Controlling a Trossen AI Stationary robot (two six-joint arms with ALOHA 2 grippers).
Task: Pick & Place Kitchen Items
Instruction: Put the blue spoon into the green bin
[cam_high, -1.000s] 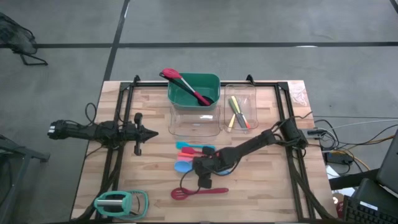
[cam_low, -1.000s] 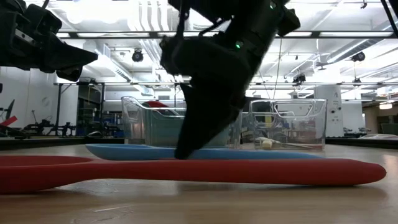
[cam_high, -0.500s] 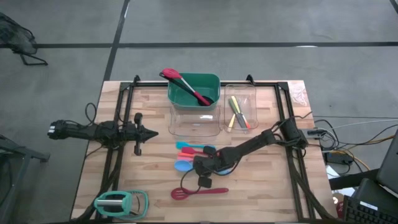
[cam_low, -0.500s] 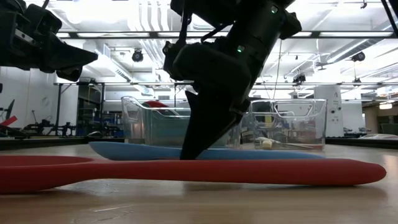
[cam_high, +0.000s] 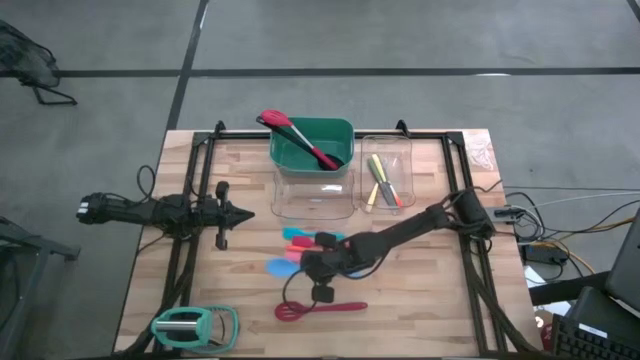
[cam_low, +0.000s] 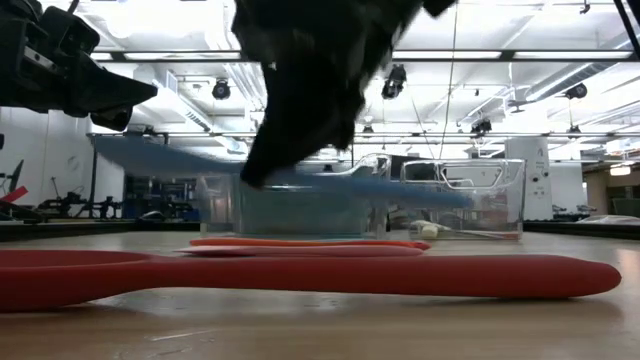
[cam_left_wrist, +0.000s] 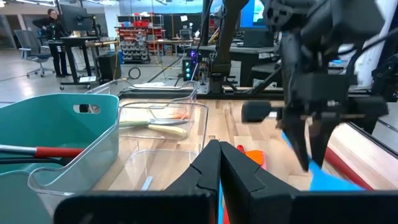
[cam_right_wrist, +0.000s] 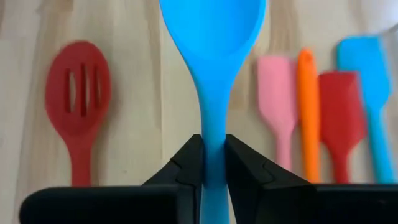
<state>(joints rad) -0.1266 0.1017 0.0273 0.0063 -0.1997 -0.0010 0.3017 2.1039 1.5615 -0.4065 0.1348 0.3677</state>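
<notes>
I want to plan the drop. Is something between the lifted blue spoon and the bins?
Yes, other utensils. The right end effector holds the blue spoon above the table; the spatulas and the orange utensil lie before the clear bin.

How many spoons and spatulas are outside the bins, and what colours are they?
Blue: 2, the blue spoon held in the right gripper and the blue spatula
Red: 2, the red slotted spoon and the red spatula
Pink: 1, the pink spatula
Orange: 1, the orange utensil
Total: 6

Left hand (cam_left_wrist: 219, 163) closed, green bin (cam_left_wrist: 59, 134), clear bin (cam_left_wrist: 163, 134)
</notes>
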